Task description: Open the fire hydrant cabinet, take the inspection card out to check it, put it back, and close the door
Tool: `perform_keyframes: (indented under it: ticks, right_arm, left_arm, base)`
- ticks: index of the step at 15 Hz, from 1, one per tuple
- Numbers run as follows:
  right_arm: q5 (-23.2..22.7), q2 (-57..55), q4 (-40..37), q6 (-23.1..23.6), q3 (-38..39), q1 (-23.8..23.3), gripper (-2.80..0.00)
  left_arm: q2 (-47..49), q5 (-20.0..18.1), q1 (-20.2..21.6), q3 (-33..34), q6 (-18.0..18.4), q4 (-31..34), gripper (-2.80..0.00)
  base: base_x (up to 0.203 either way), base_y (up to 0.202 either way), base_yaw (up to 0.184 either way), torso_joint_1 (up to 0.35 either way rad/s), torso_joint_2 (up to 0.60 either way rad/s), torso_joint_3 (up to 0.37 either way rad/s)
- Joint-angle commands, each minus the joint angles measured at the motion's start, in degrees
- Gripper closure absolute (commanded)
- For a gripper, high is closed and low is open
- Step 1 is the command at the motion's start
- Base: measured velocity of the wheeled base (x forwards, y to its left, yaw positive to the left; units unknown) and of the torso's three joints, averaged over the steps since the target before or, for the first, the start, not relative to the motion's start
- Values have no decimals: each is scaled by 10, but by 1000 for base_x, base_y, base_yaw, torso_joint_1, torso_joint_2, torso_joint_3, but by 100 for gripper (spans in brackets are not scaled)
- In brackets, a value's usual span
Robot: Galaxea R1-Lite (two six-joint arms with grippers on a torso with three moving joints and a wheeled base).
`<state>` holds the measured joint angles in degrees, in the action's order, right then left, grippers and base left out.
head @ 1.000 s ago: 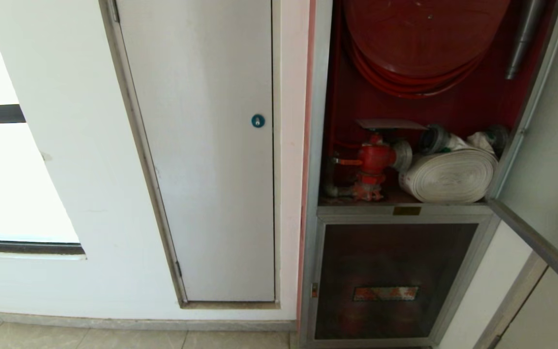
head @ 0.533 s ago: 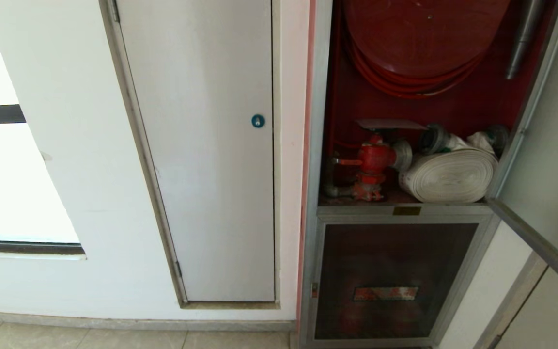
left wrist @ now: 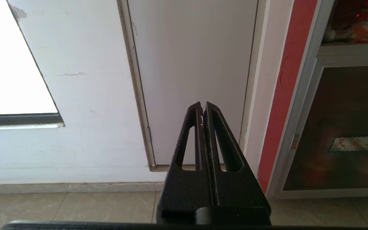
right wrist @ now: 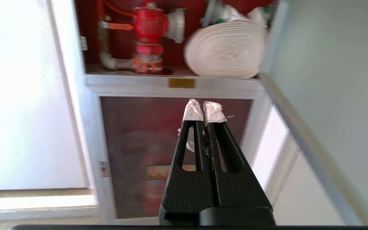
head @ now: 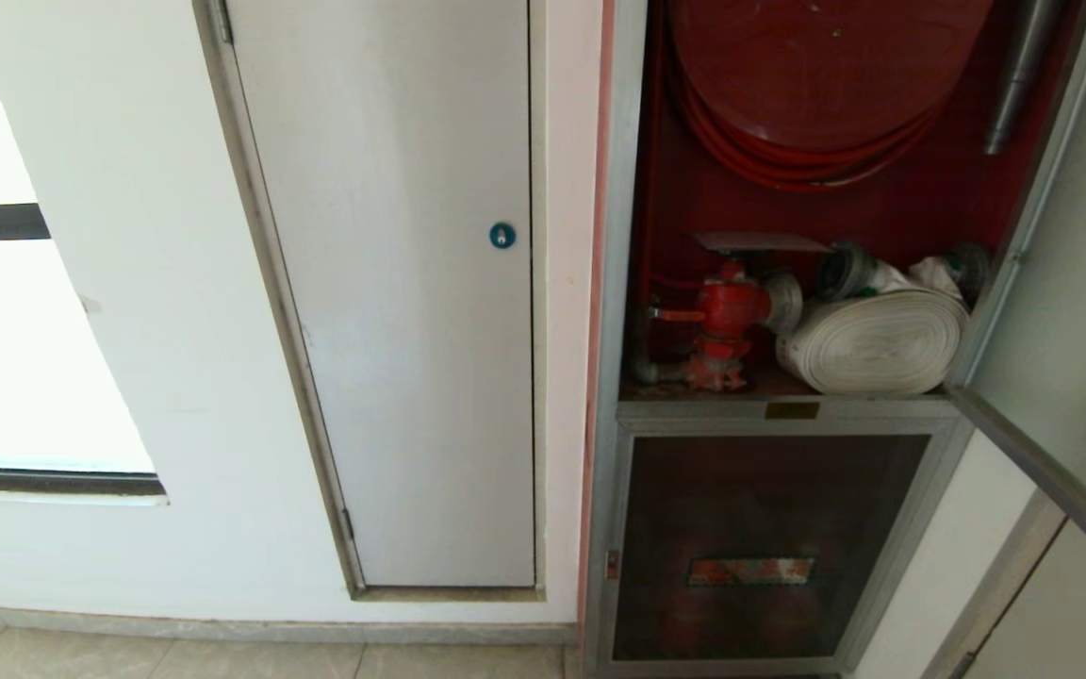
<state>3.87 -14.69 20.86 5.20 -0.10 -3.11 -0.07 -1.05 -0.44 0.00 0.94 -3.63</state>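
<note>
Right claw (right wrist: 203, 111): tips together, empty, taped white, low before the fire hydrant cabinet (head: 620, 283). Left claw (left wrist: 202, 108): tips together, empty, parked facing the plain white door (head: 392, 283).
Door (head: 1052, 311): swung open at right.
Inspection card (head: 758, 242): lies flat atop the red valve (head: 730, 306), beside the rolled hose (head: 873, 339). Judged thin, light, bendable, likely slick; best pinched at the overhanging front edge and slid off level, gently, to avoid creasing it.
</note>
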Motion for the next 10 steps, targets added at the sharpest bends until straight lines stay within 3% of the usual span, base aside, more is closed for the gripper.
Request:
perform_keyframes:
  ticks: [1,5,10]
  right_arm:
    - [24,-3,-5,24,-11,-1,0]
    - [47,-6,-113,22,-85,-2,0]
    - [67,-8,-121,42,-110,-5,0]
  left_arm:
    - [1,0,0,13,0,-1,0]
    - [1,0,0,13,0,-1,0]
    - [1,0,0,13,0,-1,0]
  base:
    - [0,0,0,0,0,0]
    - [0,0,0,0,0,0]
    - [0,0,0,0,0,0]
